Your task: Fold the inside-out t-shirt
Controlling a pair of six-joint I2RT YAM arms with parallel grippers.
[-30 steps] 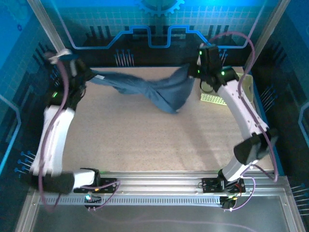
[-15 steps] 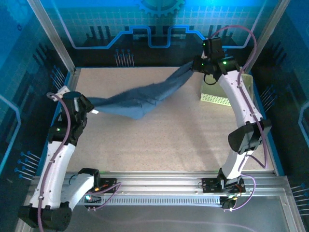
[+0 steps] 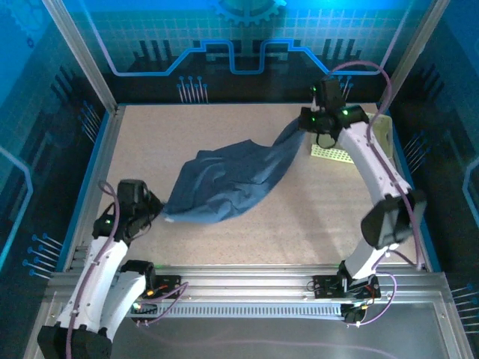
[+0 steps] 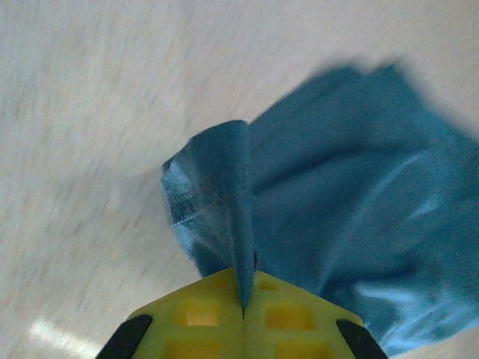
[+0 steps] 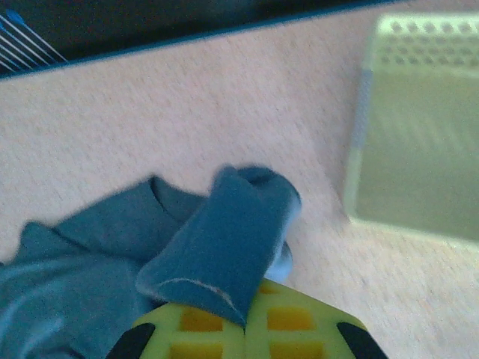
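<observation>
The inside-out t-shirt (image 3: 232, 176) is dark slate-blue and hangs stretched across the table from near left to far right. My left gripper (image 3: 159, 212) is shut on its near-left corner, low over the table. In the left wrist view the yellow jaws (image 4: 244, 305) pinch a narrow fold of the t-shirt (image 4: 352, 217), and the rest spreads to the right. My right gripper (image 3: 305, 126) is shut on the far-right end beside the basket. The right wrist view shows a hemmed flap of the t-shirt (image 5: 224, 239) folded over the right gripper (image 5: 245, 323).
A pale yellow-green perforated basket (image 3: 378, 134) lies at the far right of the table, close to my right gripper, and shows as the basket (image 5: 419, 127) at the right of the right wrist view. A blue rim (image 3: 90, 176) bounds the speckled table.
My left gripper has pulled its corner of the t-shirt from the far left down to the near left. The cloth has dropped lower and spread out. The right gripper stayed near the basket.
</observation>
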